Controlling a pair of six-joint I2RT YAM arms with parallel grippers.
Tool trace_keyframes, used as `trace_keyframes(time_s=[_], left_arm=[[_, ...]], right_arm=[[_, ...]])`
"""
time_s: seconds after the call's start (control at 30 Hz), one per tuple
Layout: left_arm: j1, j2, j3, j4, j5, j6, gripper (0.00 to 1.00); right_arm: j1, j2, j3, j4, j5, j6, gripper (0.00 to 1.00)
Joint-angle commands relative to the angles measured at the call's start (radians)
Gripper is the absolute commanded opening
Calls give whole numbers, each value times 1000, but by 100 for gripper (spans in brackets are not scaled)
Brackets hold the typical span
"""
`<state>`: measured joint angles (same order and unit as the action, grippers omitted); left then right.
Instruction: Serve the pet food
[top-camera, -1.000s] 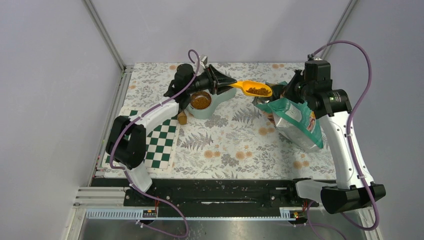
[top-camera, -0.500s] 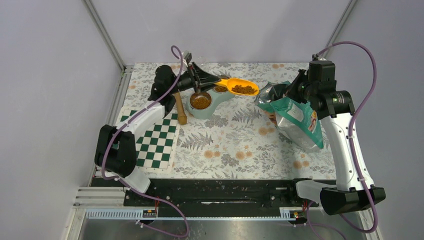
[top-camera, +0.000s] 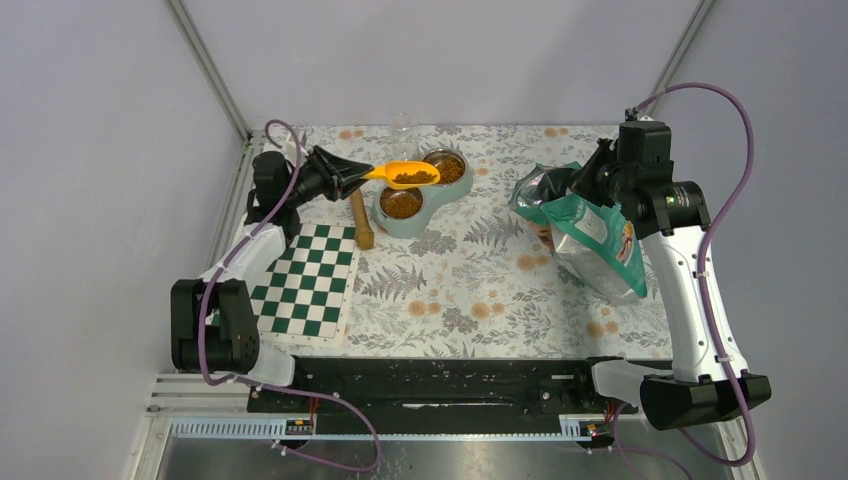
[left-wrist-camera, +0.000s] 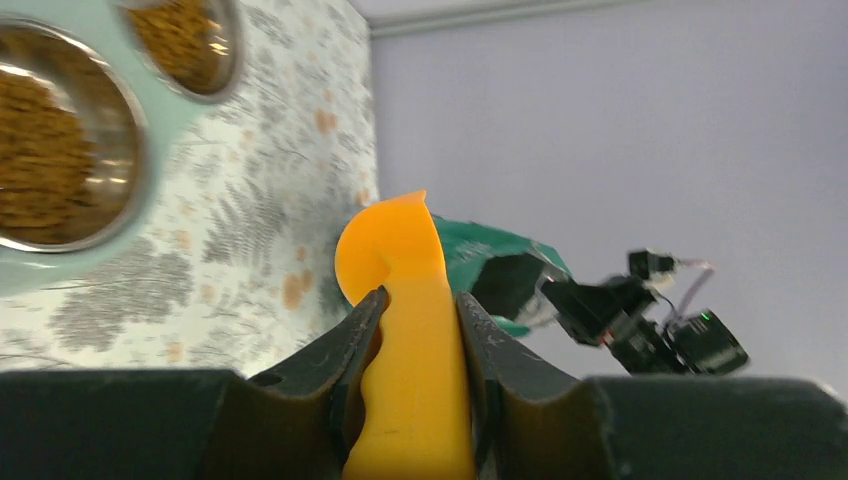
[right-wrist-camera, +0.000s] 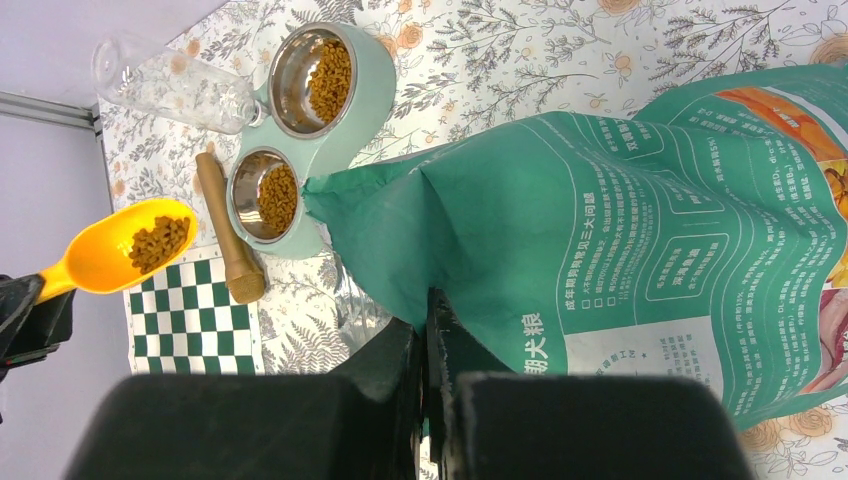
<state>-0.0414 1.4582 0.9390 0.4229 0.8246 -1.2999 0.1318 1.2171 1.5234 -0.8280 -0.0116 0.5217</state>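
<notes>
My left gripper (top-camera: 355, 172) is shut on the handle of an orange scoop (top-camera: 405, 175) that holds brown pet food (top-camera: 412, 177). The scoop hangs just above and left of the mint double bowl stand (top-camera: 432, 213); both its steel bowls hold kibble (top-camera: 401, 204). The scoop also shows in the left wrist view (left-wrist-camera: 405, 300) and the right wrist view (right-wrist-camera: 110, 255). My right gripper (top-camera: 588, 180) is shut on the upper edge of the teal pet food bag (top-camera: 592, 235), pinching it (right-wrist-camera: 600, 250) upright at the right of the mat.
A wooden pestle-like stick (top-camera: 360, 222) lies left of the bowls. A green checkered mat (top-camera: 308, 283) lies at the left. A clear plastic bottle (right-wrist-camera: 170, 80) lies behind the bowls. The floral cloth (top-camera: 470, 290) covers the table.
My left arm has swung left with the loaded scoop, from beside the bag's mouth to over the bowls. The right gripper and bag have stayed put.
</notes>
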Motion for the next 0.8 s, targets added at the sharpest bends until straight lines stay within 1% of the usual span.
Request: trace_keyframes(time_s=[0.0,0.07,0.3,0.4,0.53,0.67,0.77], left_arm=[[60,-74,-11,-136,-103,158,0],[76,-92,-20,-207,-163,206,0],[79,-93,-47,-236,-296,280,0],[68,-95,-35,-274,-363,353,0],[35,-96,15,-349,-440,460,0],[-40,-93,78,-442,-541,573,0],[-81,-87,116,-492,-619,629,0]], right_arm=[[-1,-47,58,95,-29,18,0],[-1,-47,58,95,-28,15,0],[-1,-45,58,95,-30,18,0],[-1,-47,57,95,-28,17,0],[-2,-48,52,94,-27,18,0],[-2,-46,53,95,-25,17,0],[-2,-48,55,95,-24,16,0]])
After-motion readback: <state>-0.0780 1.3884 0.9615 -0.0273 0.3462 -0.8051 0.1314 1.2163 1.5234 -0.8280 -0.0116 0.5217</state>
